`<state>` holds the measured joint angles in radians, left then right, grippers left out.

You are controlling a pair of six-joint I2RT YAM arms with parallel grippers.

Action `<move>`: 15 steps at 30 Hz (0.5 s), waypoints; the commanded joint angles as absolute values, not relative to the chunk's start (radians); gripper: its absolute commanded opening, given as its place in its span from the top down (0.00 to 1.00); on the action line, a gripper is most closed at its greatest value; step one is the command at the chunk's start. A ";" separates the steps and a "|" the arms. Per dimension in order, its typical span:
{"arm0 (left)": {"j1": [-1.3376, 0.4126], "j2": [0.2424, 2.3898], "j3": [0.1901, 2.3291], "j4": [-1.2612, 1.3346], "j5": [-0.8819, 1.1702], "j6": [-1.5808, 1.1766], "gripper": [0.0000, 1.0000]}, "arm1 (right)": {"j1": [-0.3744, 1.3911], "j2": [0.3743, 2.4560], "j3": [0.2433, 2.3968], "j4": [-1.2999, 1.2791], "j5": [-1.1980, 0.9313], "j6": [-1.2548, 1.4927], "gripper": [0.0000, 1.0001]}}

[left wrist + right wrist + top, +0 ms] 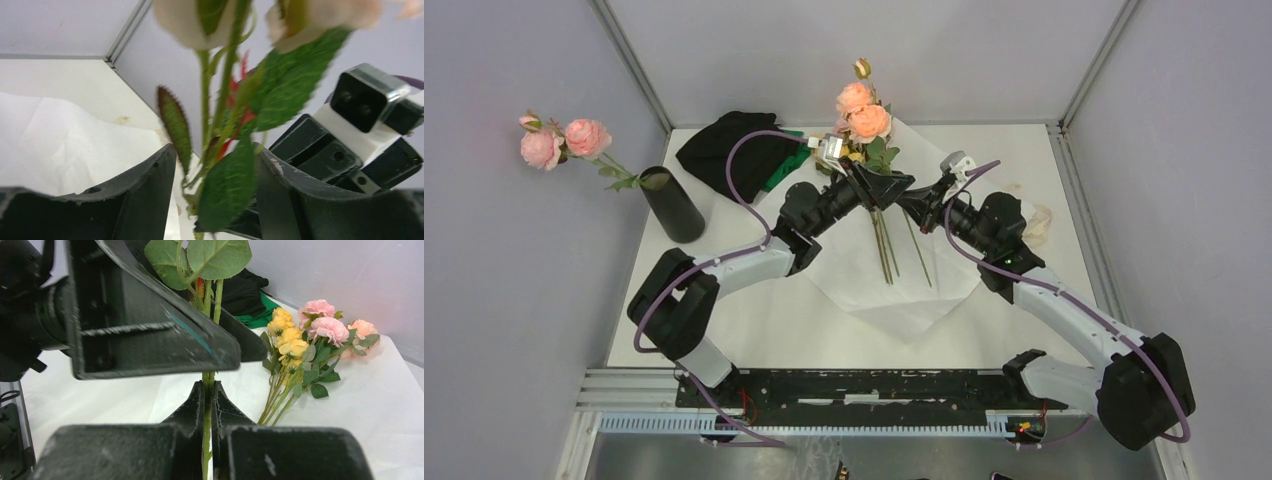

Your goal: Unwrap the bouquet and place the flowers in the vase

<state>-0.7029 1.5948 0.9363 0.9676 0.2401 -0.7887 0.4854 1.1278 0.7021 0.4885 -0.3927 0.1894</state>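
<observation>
Left gripper (892,186) and right gripper (921,207) meet tip to tip, raised over the middle of the bench (754,320), both at one upright rose stem (206,377).

Far left of my left gripper: the vase (674,208) stands near the bench's left edge. One separate stem of pink roses (554,140) sits in it, leaning out to the left.

Between the vase and my left gripper, toward the back wall: a black-and-green cloth heap (734,155).

Left gripper: fingers (150,195) stand apart, the stem and its leaves passing up between them. No pinch on it. Two peach blooms (864,110) top the stem above this gripper.

Right gripper: just below and right of the left one, fingers (195,410) pressed together on the bare green stem, clamping it.

Beneath both grippers: the white paper sheet (894,290) lies spread flat. The rest of the flowers (300,345) lie on it, yellow and pink heads toward the back, stems (886,245) pointing at me.

Right of my right gripper, past the arm: something cream, likely the ribbon (1036,222), partly hidden.
</observation>
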 commanded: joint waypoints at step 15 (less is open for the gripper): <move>-0.705 1.561 0.865 0.999 0.233 -0.790 0.46 | 0.488 1.101 0.723 0.497 -0.380 0.169 1.00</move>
<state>-0.7029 1.6142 0.8860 0.9737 0.2382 -0.7914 0.4854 1.1172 0.7021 0.4564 -0.3908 0.1844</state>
